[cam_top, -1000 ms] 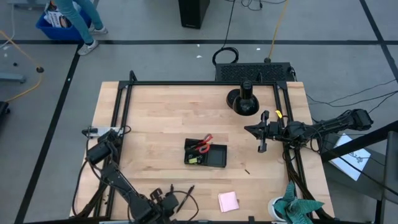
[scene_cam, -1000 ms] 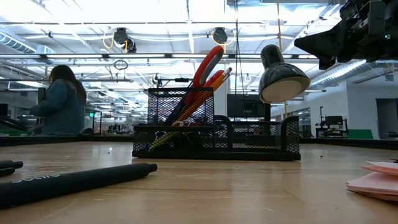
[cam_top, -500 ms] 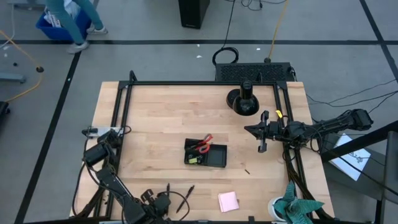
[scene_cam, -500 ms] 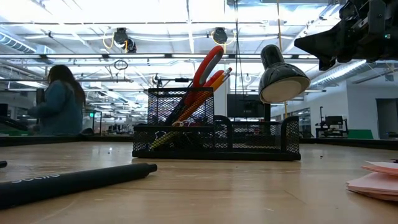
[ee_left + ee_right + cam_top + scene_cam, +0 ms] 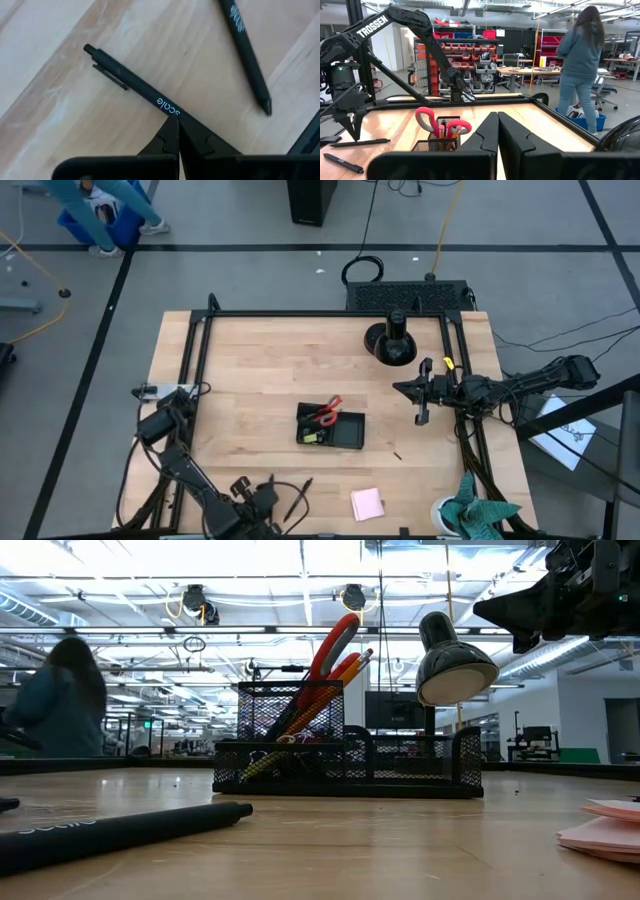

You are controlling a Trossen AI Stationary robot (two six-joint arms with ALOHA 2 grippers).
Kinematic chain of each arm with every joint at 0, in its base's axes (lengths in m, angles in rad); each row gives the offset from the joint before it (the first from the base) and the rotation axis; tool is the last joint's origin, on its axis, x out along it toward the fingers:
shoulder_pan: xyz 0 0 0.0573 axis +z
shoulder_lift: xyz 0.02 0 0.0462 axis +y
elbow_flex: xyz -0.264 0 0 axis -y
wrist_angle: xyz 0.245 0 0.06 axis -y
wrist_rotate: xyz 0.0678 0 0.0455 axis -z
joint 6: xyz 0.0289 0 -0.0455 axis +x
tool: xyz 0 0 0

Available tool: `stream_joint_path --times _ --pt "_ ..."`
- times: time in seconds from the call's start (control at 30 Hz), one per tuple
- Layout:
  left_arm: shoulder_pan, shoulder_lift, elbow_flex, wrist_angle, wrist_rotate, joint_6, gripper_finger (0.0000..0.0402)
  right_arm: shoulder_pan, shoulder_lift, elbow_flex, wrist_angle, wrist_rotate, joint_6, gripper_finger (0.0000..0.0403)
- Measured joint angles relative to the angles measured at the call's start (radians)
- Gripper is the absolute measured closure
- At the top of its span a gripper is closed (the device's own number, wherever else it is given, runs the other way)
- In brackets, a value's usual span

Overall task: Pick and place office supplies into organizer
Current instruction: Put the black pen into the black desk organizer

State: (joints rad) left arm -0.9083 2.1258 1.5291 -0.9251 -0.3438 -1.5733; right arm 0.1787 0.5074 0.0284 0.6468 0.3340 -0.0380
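High view: my left pincer [image 5: 262, 498] sits shut and empty at the lower left, pens [image 5: 299, 497] beside it on the desk [image 5: 260, 370]. Left wrist view: pen [image 5: 135, 85] looks light, stiff, slick, so grab mid-barrel.

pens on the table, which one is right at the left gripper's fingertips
The pen printed "scale", clip end pointing away: the shut left gripper sits over its barrel. The other pen lies apart, farther off.
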Motion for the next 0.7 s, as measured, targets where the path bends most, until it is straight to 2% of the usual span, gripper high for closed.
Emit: stream_joint_path --times 0.23,0.7 --pt "0.035 0.000 0.000 0.001 0.002 0.059 0.0401 0.000 0.000 0.000 0.000 0.000 0.000 0.0403" --pt "0.049 0.000 0.019 -0.076 -0.024 0.054 0.0401 0.000 0.000 0.000 0.000 0.000 0.000 0.0403"
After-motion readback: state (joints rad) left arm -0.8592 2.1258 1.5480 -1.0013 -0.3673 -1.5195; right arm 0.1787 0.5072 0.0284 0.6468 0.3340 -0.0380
